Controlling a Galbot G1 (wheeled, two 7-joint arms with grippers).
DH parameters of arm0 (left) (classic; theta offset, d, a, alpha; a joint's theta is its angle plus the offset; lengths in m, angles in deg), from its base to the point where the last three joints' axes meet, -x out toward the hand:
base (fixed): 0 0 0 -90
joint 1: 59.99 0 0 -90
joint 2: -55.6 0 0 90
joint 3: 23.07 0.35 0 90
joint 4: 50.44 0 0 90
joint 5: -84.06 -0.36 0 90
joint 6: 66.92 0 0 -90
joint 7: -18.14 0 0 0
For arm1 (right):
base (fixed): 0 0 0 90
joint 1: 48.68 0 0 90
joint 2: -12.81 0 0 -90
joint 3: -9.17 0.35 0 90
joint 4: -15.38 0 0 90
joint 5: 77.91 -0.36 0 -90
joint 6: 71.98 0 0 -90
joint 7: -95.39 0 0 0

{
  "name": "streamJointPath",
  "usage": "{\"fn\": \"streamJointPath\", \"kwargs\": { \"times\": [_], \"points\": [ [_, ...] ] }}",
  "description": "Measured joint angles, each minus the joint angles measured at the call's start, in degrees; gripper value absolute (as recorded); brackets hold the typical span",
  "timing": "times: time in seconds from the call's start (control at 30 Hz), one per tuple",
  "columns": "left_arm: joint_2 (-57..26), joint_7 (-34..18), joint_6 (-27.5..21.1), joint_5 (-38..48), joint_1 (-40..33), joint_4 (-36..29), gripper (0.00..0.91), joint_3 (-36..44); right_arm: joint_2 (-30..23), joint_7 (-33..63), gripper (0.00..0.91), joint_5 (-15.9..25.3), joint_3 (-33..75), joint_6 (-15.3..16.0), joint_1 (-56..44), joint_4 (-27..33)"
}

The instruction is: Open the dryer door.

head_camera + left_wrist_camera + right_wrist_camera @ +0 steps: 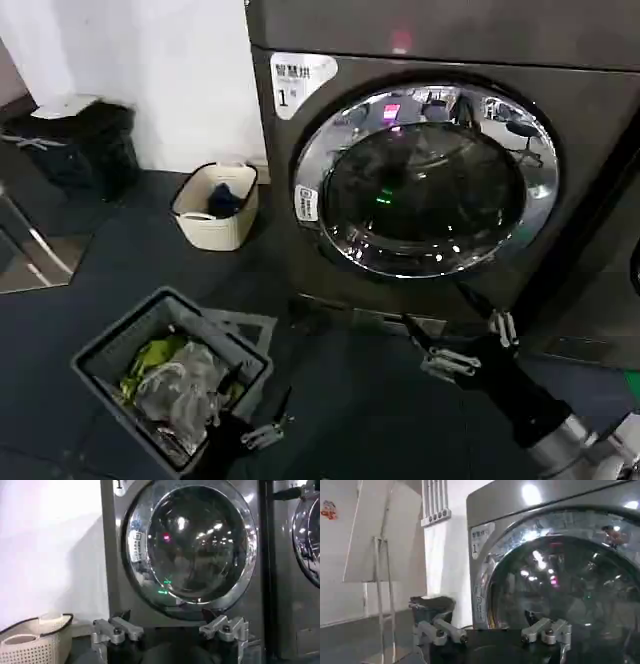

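1. Right at the near edge of my head view, the left gripper (pixel 262 432) hangs low beside a grey laundry basket (pixel 105 350) holding green and grey clothes (pixel 178 385). From its own wrist camera I see its fingers (pixel 115 630) spread wide with nothing between them, pointing towards the machine front.
2. Slightly farther out on my right side, the right gripper (pixel 470 345) sits just below the lower rim of the door, apart from it as far as I can tell. Its fingers (pixel 546 629) are also spread wide and hold nothing; through its wrist camera the glass lies straight ahead.
3. Beyond both grippers stands the dryer (pixel 590 150), a dark grey-brown front loader with a white label (pixel 300 78) marked "1" at its upper left corner.
4. I see the dryer door (pixel 425 180) shut flat against the front: a broad chrome ring around dark tinted glass, with room reflections and small pink and green lights showing in it.
5. Further left on the dark floor, I make out a cream basket (pixel 215 205) near the white wall (pixel 160 70), with something dark blue inside.
6. Farthest left, a black bin (pixel 85 145) stands against that wall.
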Motion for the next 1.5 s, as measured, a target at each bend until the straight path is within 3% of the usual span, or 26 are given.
{"fn": "streamJointPath", "kwargs": {
  "times": [0.17,0.27,0.37,0.67,1.0,1.17,1.5],
  "points": [
    [-0.04,-2.90,-1.29,-2.01,-0.03,-0.39,0.907,0.78,4.29,1.26,0.907,-2.04,-0.43,0.69,3.79,-0.02],
    [-0.08,-3.17,-2.55,-2.31,0.11,-0.85,0.907,0.93,8.21,-0.96,0.907,-2.24,-1.59,-1.30,7.47,0.95],
    [-0.03,-3.22,-3.56,-2.39,0.17,-1.56,0.907,0.99,12.15,-3.39,0.907,-0.67,-3.91,-5.12,11.72,6.97],
    [0.44,-2.95,-7.48,-2.16,0.37,-2.99,0.907,0.79,17.39,-4.95,0.907,-0.47,-14.06,-6.10,25.02,24.65],
    [0.82,-2.55,-14.38,-0.74,0.37,-5.10,0.907,0.70,17.08,-6.20,0.907,1.82,-25.83,-8.11,39.82,36.80],
    [1.37,-1.07,-15.25,-0.58,0.46,-5.67,0.907,-0.27,16.39,-6.40,0.907,4.81,-31.25,-10.90,44.90,40.89],
    [2.99,2.28,-14.80,1.74,1.57,-6.32,0.907,-2.25,12.55,-4.92,0.907,5.39,-39.72,-11.02,54.68,49.40]
  ]
}}
